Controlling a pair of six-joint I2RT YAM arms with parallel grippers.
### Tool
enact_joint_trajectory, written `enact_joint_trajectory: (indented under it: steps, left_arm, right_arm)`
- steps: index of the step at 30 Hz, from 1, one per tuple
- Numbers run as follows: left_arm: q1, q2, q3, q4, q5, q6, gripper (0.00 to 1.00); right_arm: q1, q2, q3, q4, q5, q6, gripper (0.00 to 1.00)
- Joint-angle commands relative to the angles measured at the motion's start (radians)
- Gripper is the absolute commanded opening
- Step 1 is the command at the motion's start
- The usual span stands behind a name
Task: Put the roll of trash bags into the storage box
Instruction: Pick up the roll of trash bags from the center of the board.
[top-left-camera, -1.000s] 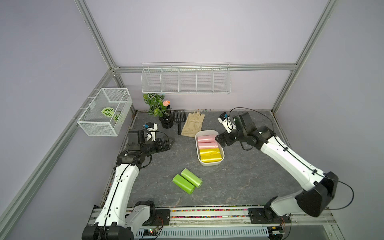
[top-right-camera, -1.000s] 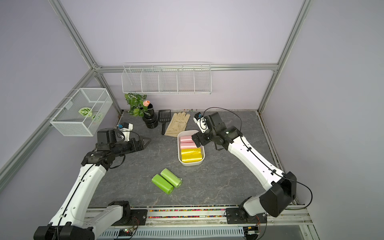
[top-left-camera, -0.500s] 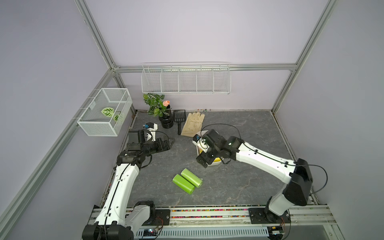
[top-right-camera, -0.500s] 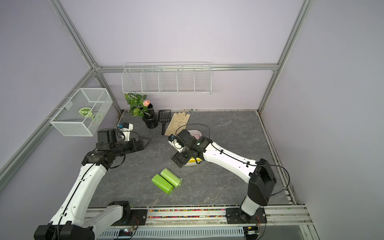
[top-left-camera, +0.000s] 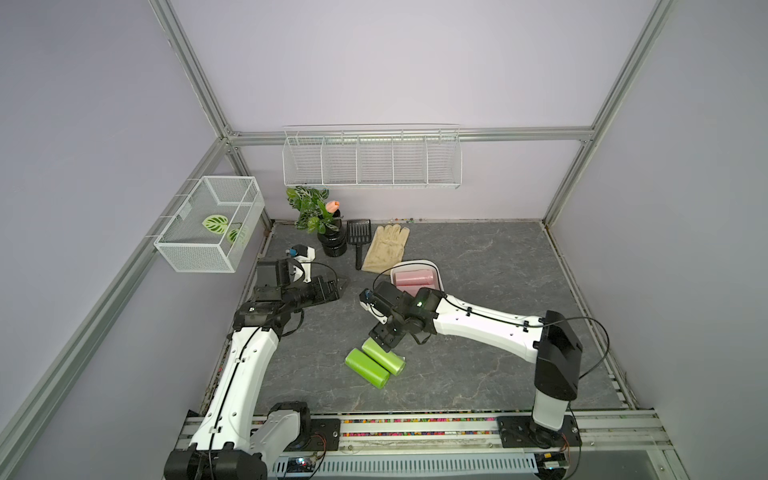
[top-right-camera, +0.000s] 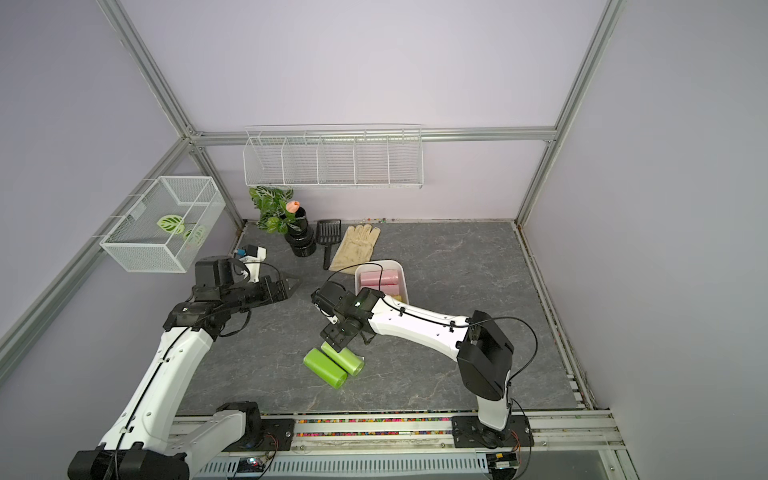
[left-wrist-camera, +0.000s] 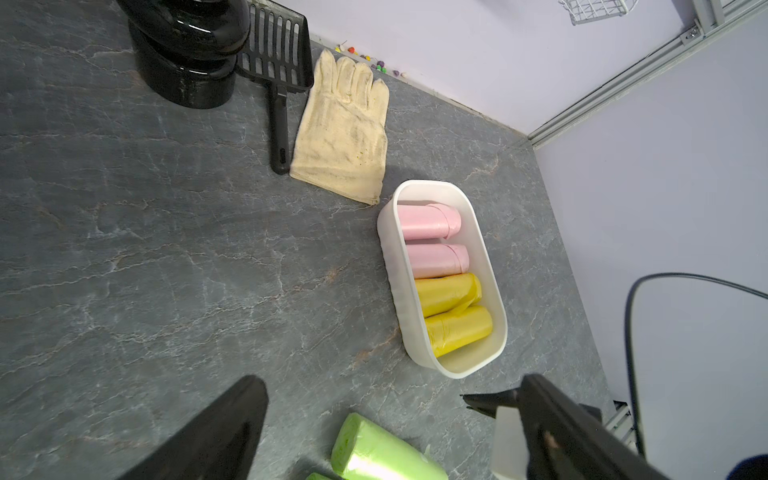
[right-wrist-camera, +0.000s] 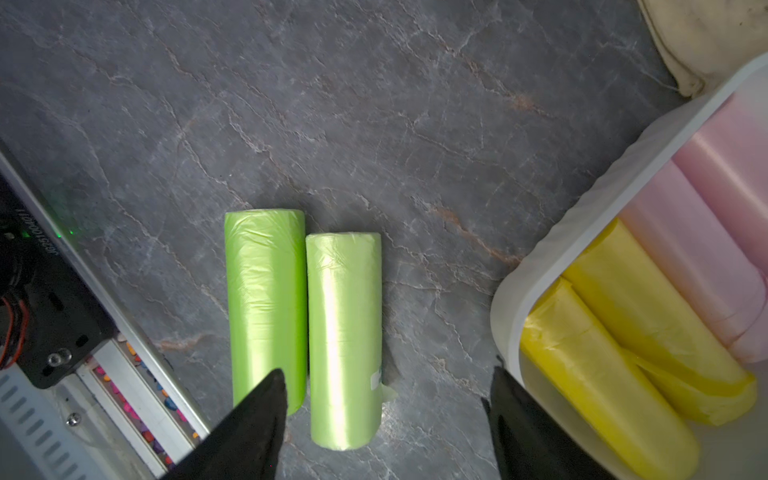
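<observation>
Just now the right gripper (right-wrist-camera: 384, 382) has swung off the storage box (left-wrist-camera: 395, 266) and come down at the lower centre of both top views. Its fingers are spread wide and hover well above the paler green roll (right-wrist-camera: 344, 340) without pinching it. The pick looks about to begin. That roll lies on the grey tabletop, outside the box, near its nearer end. The brighter green roll (right-wrist-camera: 266, 307) lies touching its side, and one finger hovers right over that roll's end, so closing could catch both.

The box, at the right edge of the right wrist view, holds pink rolls (left-wrist-camera: 428, 220) and yellow rolls (left-wrist-camera: 449, 295), with bare floor at one end. The left gripper (top-left-camera: 338, 286) hangs spread and empty, left of centre. The glove (left-wrist-camera: 340, 133) and scoop (left-wrist-camera: 276, 54) lie beyond the box, out of the way.
</observation>
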Motion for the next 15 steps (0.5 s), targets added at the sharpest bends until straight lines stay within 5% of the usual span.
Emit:
enact_joint_trajectory:
  steps: [1,15]
  left_arm:
    - [-0.003,-0.011,0.01,0.002,-0.008,0.007,1.0]
    - [-0.003,-0.009,0.009,0.003,-0.006,0.006,1.0]
  right_arm:
    - [0.009,0.023,-0.019,-0.009,0.011,0.062,0.76]
    - [0.084,0.185,-0.012,-0.059,0.042,0.089,0.72]
